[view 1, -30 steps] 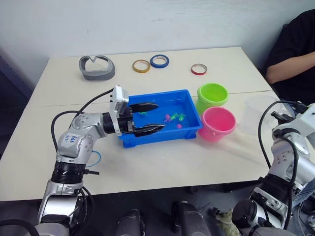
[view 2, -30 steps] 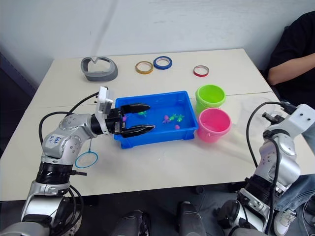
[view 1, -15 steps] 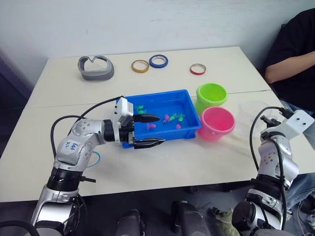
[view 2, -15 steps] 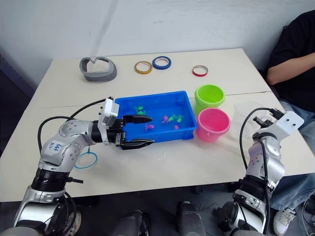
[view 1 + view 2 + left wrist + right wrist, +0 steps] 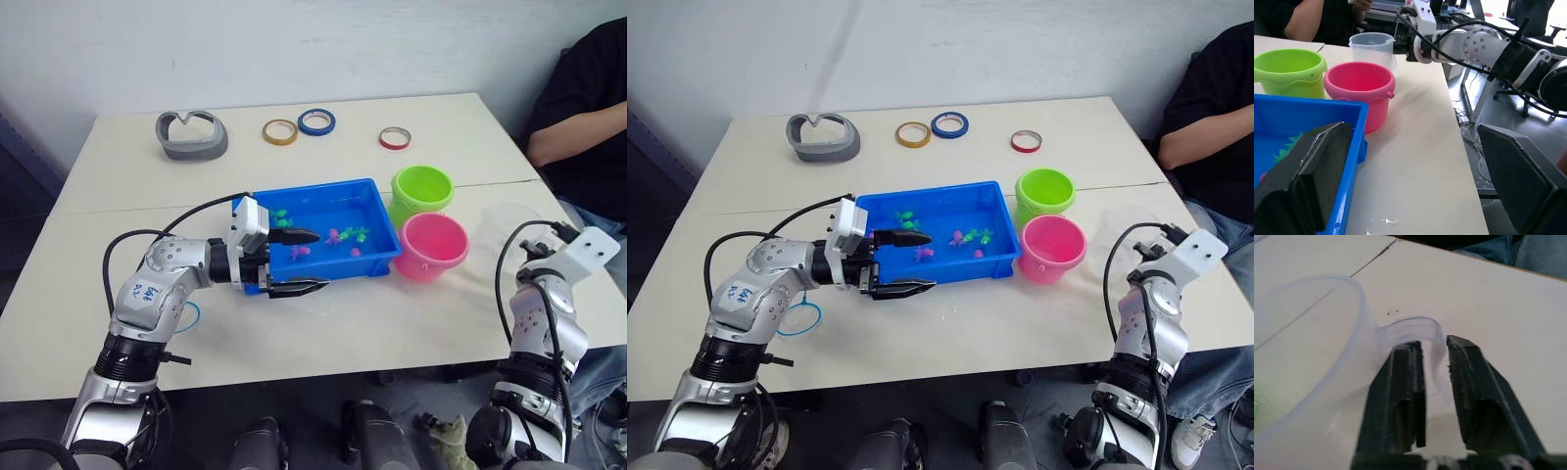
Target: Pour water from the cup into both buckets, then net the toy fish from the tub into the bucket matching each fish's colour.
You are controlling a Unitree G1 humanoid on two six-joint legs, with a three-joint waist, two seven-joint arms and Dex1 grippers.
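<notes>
Right tool (image 5: 1432,352) opening around the clear cup's (image 5: 1373,47) handle, left tool (image 5: 299,262) spread wide over the blue tub's (image 5: 377,257) near edge.

- Tub (image 5: 377,201): bright blue.
- Buckets: one lime green (image 5: 423,188), one pink (image 5: 434,245).
- Fish in the tub: pink (image 5: 333,234) and green (image 5: 357,233).
- Cup (image 5: 1373,47): clear, colourless.
- Tabletop (image 5: 343,323): pale cream.
- Tape rings beyond the tub: yellow (image 5: 281,131), blue (image 5: 317,121), red (image 5: 396,138).
- Fingers (image 5: 1308,181): black.
</notes>
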